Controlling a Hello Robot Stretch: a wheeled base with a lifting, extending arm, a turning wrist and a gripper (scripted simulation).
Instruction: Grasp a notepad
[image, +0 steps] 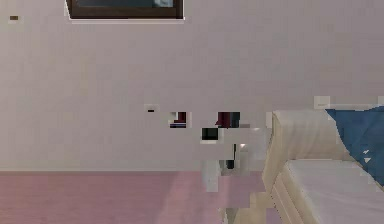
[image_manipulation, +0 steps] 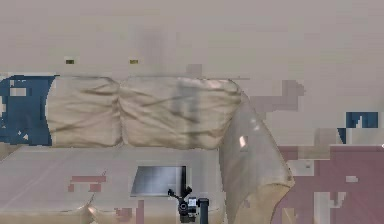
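From where I stand beside the robot, a cream sofa runs along a plain wall. Its two plump back cushions sit side by side, and a blue cushion lies at the end toward the arm side view's left. On the seat, below the right-hand back cushion, lies a flat grey rectangle. From its shape I take it for the notepad, though it is too small to be sure.

The arm rises from the bottom edge, and the end effector stands just beside the rectangle's lower right corner. I cannot tell whether it touches the rectangle, how wide it is set, or whether it holds anything, because the seat and the rectangle lie right at it.

As I judge it, the finding and the approach are done, since the robot is alongside the sofa with the target close to the arm. The rectangle lies flat on the seat, so the grasp itself is left: settle onto an edge, take hold and lift clear. A thin, flat thing on soft upholstery may be awkward to get under.

Ahead of the robot, a dark framed picture hangs high on the wall.
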